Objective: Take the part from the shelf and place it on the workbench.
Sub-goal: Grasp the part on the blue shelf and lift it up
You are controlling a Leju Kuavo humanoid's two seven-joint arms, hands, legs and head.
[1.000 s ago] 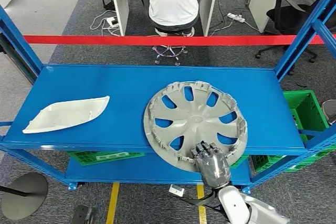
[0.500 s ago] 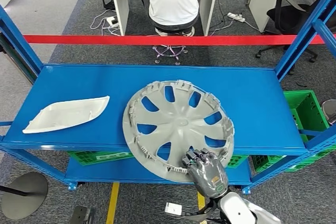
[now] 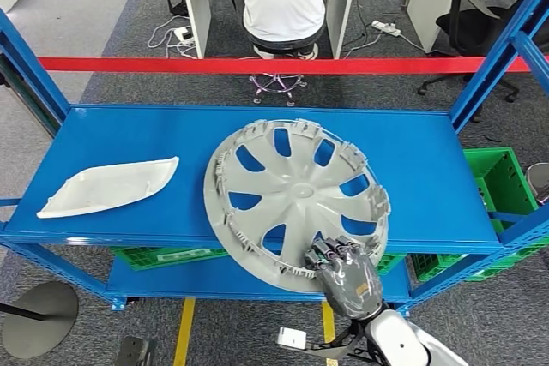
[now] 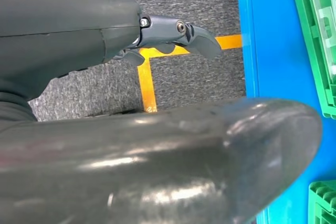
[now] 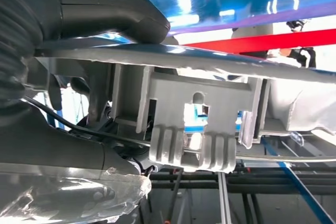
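Hubcap [image 3: 294, 199], round, grey, with cut-out spokes and clipped rim, tilted over the blue shelf [image 3: 129, 135], its near edge gripped by the right hand [image 3: 346, 276] fingers [image 3: 327, 252].

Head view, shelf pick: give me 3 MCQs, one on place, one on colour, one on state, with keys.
1. Where does the white trim piece lie?
A. On the top shelf, at its left end
B. In the green crate
C. On the floor

2. What colour is the wheel cover?
A. Black
B. Grey
C. Red

3. What is the right hand doing?
A. Hanging free of everything
B. Resting on the white trim piece
C. Gripping the wheel cover at its near rim

Key:
1 A: the piece lies flat on the blue surface, left of the wheel cover.
2 B: the spoked disc is plain grey against the blue shelf.
3 C: the fingers reach over the near rim, which overhangs the shelf's front edge; the right wrist view shows the thumb on one face of the rim.
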